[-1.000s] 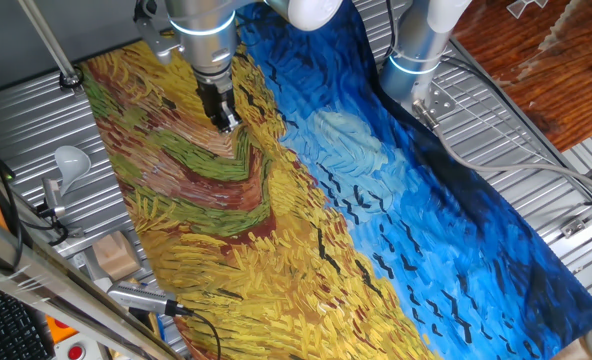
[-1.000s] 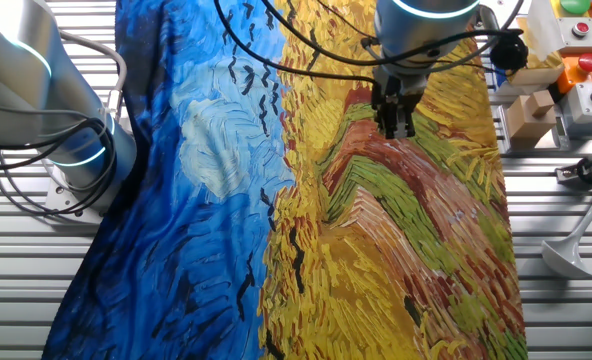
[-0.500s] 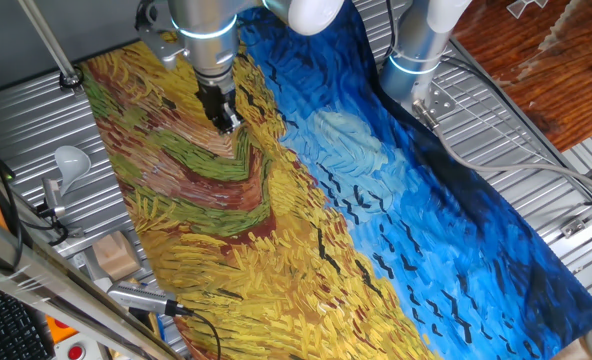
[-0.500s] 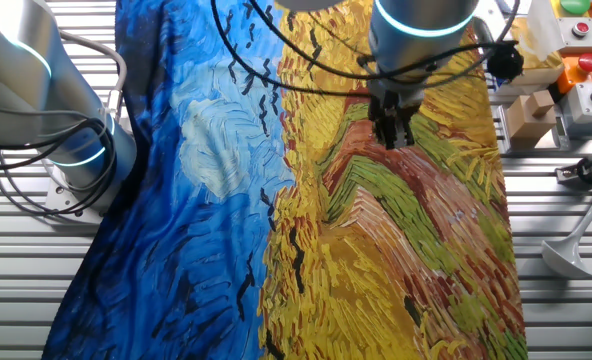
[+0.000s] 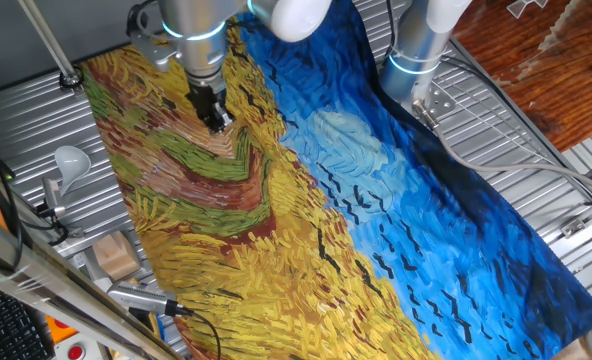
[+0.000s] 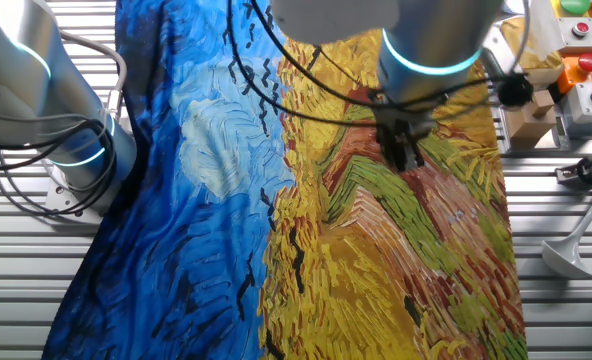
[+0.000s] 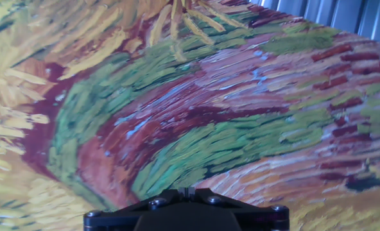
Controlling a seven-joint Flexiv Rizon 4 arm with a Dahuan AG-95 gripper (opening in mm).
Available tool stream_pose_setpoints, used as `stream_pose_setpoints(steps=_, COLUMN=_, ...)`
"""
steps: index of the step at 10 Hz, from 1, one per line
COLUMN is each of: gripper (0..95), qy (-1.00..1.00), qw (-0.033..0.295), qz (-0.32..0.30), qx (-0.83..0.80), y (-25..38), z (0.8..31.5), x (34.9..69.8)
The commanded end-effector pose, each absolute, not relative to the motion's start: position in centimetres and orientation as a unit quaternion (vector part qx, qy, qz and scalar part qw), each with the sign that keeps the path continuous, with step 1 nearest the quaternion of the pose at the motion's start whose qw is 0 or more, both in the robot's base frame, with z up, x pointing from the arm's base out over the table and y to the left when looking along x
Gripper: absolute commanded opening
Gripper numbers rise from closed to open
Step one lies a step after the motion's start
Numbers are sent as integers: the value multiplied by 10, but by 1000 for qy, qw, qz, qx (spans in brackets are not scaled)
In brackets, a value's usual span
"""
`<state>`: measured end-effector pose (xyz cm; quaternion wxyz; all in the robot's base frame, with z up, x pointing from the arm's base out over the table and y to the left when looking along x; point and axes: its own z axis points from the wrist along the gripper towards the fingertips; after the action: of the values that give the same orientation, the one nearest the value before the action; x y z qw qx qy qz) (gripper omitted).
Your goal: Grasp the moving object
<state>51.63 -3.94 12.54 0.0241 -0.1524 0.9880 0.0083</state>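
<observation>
- In one fixed view, the arm (image 5: 201,30) is seen reaching down over the yellow part of a painted cloth (image 5: 276,230), which covers most of the ribbed metal worktop (image 5: 536,150).
- The jaws are held low over a green and brown band of the print, near the cloth's far left end; whether they are open or closed cannot be told here.
- The toy cannot be picked out from the yellow strokes around the jaws.
- A second arm's base (image 5: 416,45) stands at the cloth's blue edge, and a wooden block (image 5: 116,255) lies off the cloth at the near left.

- In the other fixed view, the arm (image 6: 426,40) is seen from above, with the jaws over the brown and green bands of the cloth (image 6: 226,200).
- The fingers appear as one dark shape, so their state cannot be told.
- The toy is not made out; the spot under the jaws is hidden by the arm.

- In the hand view, the black fingers are shown at the bottom edge, closed together.
- The cloth (image 7: 209,115) fills the frame, with the worktop (image 7: 344,13) at the upper right.
- Spiky yellow marks (image 7: 177,22) lie at the top edge; whether they are print or the toy cannot be told.
</observation>
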Motion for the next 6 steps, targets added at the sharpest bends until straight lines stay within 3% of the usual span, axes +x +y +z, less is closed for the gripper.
stream_pose_setpoints(steps=1, gripper=0, qy=986, qw=26, qz=9, qx=-167, y=-50, z=117, x=522)
stream_pose_setpoints(steps=6, gripper=0, qy=981, qw=30, qz=11, qx=-190, y=-70, z=104, x=535)
